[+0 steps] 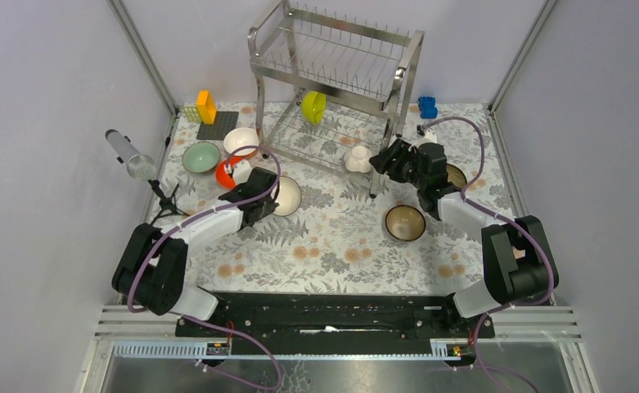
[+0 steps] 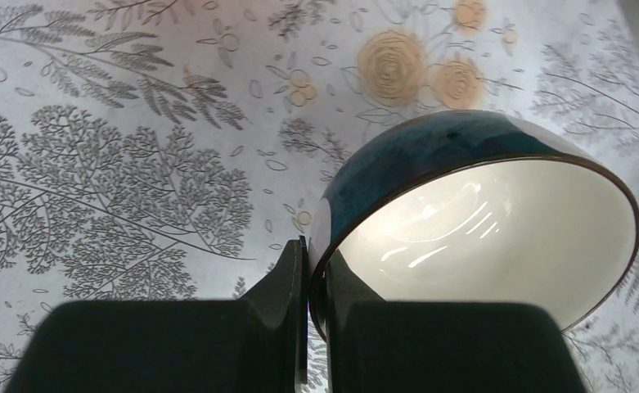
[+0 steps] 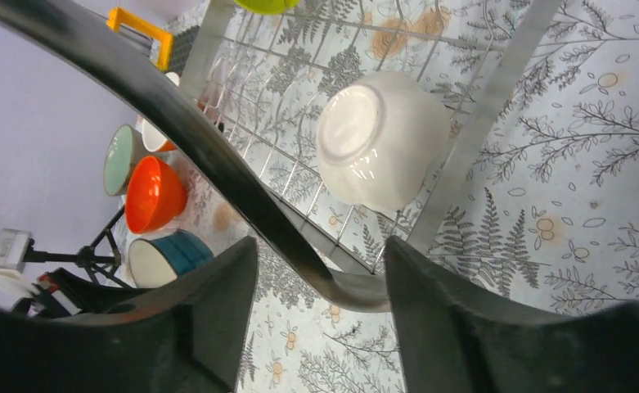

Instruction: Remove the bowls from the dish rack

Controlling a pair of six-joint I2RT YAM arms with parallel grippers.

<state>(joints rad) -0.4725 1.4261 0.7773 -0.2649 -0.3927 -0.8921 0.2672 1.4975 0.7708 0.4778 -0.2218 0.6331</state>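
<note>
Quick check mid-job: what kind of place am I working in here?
Likely a lab test cell, not a kitchen: plain panel walls on metal framing, floral mat, steel dish rack.

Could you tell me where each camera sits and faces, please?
Top external: overhead behind the bases, facing the table; both arms show.
Left wrist: looks down past the left gripper at its clamped blue bowl.
Right wrist: faces the dish rack's white bowl; open right gripper shows.
Shared: the white bowl, top and right wrist.
</note>
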